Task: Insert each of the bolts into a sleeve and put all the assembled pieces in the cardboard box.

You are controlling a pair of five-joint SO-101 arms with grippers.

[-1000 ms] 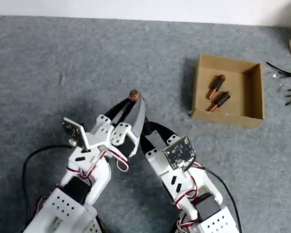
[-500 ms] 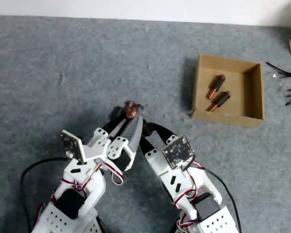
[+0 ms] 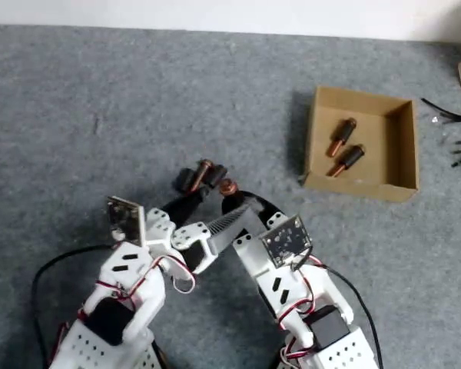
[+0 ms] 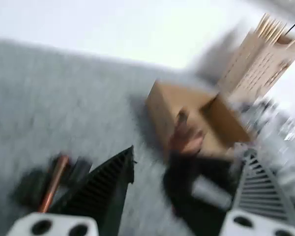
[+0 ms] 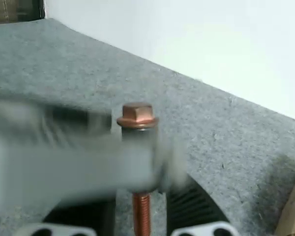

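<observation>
My right hand (image 3: pixel 232 198) is clenched on a copper bolt (image 5: pixel 137 117), head up, and my left hand (image 4: pixel 189 153) is spread wide, one finger on either side of it. Just beyond them a second bolt (image 3: pixel 202 172) lies with dark sleeves (image 3: pixel 186 181) on the grey surface (image 3: pixel 100 100). Further right, the cardboard box (image 3: pixel 361 187) holds two assembled pieces (image 3: pixel 343 136).

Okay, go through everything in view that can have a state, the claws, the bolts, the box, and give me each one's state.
Left claw: open, holding nothing.
Held bolt: upright, head up.
Right claw: shut on it.
Loose bolt: lying on the carpet among dark sleeves, seemingly not inserted.
Cardboard box: upright, open-topped.
Two assembled pieces: lying inside the box.
</observation>
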